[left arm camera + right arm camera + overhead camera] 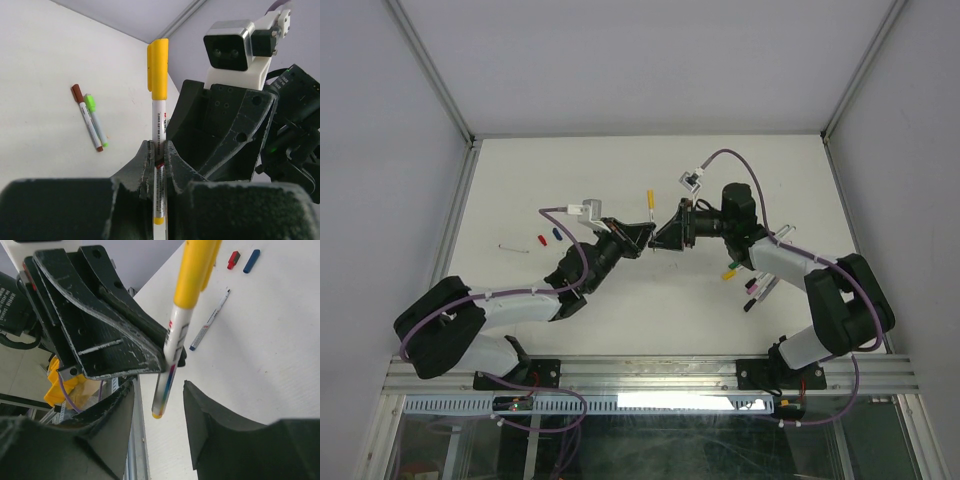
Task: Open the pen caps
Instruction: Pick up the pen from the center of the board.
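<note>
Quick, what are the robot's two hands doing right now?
Left gripper: closed, holding the slim white pen with the yellow plastic cap.
Right gripper: open, jaws either side of that pen, not touching it.

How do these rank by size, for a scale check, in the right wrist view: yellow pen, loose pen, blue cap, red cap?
1. yellow pen, but nearest the camera.
2. loose pen.
3. blue cap and red cap, nearly alike.

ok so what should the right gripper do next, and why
Probably close the right gripper on the pen where it is. Its jaws stand open around the pen's tail end, not the cap. The left gripper is clamped on the barrel, and the cap sits on the pen, clear of both grippers.
</note>
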You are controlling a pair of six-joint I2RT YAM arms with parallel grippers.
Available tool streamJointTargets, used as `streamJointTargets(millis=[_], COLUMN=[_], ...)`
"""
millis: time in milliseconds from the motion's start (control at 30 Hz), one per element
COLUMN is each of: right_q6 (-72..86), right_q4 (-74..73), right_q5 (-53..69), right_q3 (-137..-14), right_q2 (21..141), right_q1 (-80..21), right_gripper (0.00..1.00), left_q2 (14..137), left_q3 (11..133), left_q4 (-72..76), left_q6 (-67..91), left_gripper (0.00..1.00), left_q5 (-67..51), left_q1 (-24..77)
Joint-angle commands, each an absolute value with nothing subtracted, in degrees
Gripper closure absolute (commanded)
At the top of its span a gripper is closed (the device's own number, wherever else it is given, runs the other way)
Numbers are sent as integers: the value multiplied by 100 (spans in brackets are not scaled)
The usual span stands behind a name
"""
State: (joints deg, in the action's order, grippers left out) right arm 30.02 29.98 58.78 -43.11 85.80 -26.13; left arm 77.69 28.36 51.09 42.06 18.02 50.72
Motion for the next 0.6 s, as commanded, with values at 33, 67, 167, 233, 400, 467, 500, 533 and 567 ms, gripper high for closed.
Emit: streamJointTargets(millis=[33, 67, 167, 233, 400, 467, 500, 533, 567], right_q6=[3129, 3127, 3101, 3056, 2932, 2828, 2779, 2725, 2674], right_q4=[3535, 3528, 3508, 3440, 3261, 3116, 3033, 2961, 2877], right_q5=[5875, 5884, 5921, 5941, 5985, 6010, 6018, 6036, 6064], right_q3=[-4313, -4322, -4348, -4378, -4457, -4515, -4544, -4578, -4613], right_q2=[8309, 8316, 8343, 8350, 8347, 8344, 8342, 8345, 8350], right_q1=[-2656, -2660, -2663, -2663, -2664, -2667, -2659, -2660, -2662], right_gripper=[63, 67, 80, 88, 100, 100, 100, 100, 100], left_q2=[7839, 7841, 7842, 7836, 7757, 7666, 7595, 7521, 7439], left_q3=[3006, 3010, 3006, 3006, 2989, 2972, 2939, 2910, 2870], left_q4=[5633, 5628, 5628, 5621, 5531, 5439, 5394, 5358, 5316], left_q6=[4201, 4199, 4192, 4184, 4151, 4133, 4112, 4087, 4061], left_gripper=[100, 100, 100, 100, 97, 90, 85, 78, 71], left_q5=[1841, 1845, 1854, 1846, 1852, 1889, 1912, 1934, 1948], left_q1=[5181, 5192, 5206, 5205, 5204, 5203, 5207, 5201, 5195])
